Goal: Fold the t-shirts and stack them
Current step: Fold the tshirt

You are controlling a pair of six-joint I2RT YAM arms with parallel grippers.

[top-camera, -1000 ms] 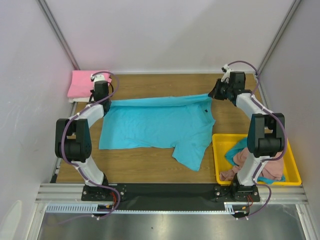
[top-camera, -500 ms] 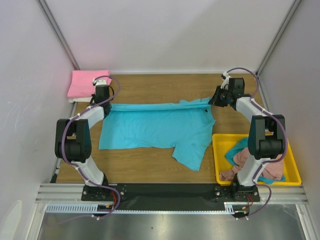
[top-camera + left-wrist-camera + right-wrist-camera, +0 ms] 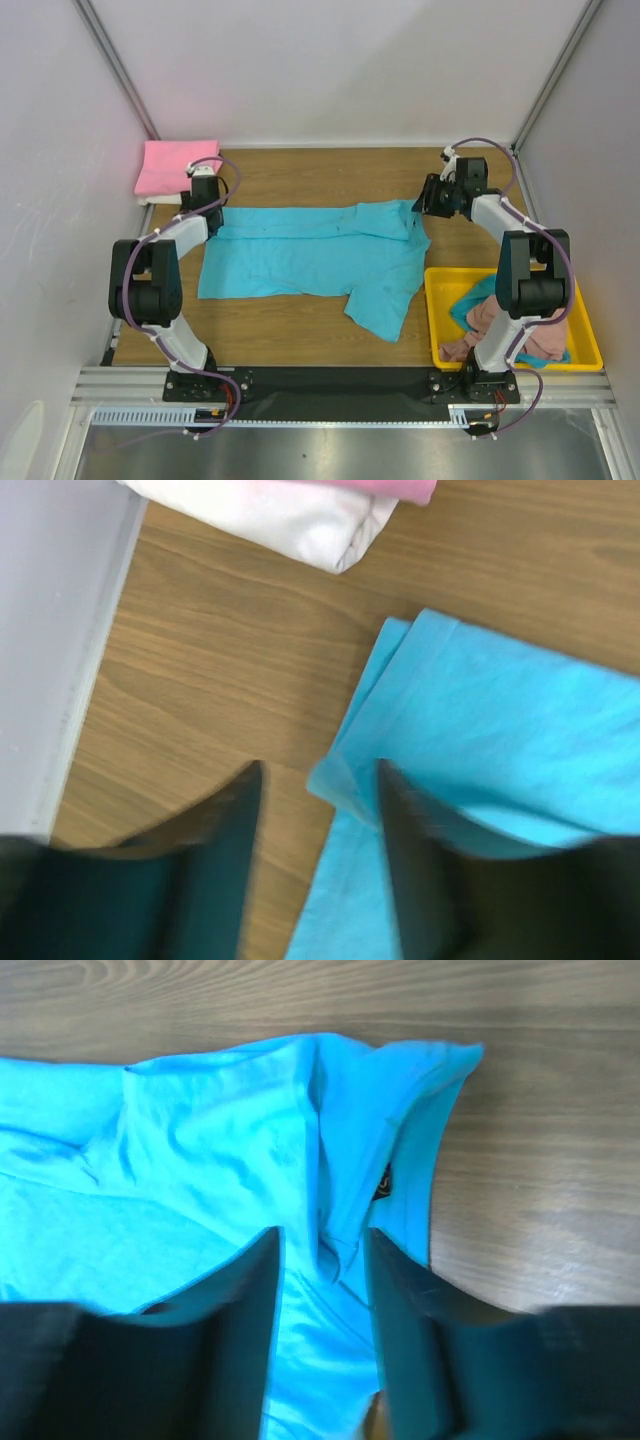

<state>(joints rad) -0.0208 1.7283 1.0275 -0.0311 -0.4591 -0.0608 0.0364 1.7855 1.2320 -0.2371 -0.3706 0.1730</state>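
A turquoise t-shirt [image 3: 310, 255] lies spread across the middle of the table, its far edge folded over toward me. My left gripper [image 3: 208, 203] hovers at the shirt's far left corner. In the left wrist view the jaws [image 3: 320, 775] stand open, with the folded corner [image 3: 345, 785] loose between them. My right gripper [image 3: 424, 200] is over the collar end. Its jaws [image 3: 322, 1240] are open above the creased cloth [image 3: 200, 1180]. A folded bright pink t-shirt [image 3: 172, 166] lies at the back left on a cream white one [image 3: 290, 520].
A yellow tray [image 3: 436, 320] stands at the near right and holds a crumpled dusty pink t-shirt [image 3: 490, 315] and a teal one [image 3: 550, 355]. Grey walls close in the left, back and right sides. One sleeve [image 3: 378, 310] hangs toward the front edge.
Both grippers brought the shirt's lifted far edge down onto the table, slightly nearer to me, and opened, letting the cloth go.
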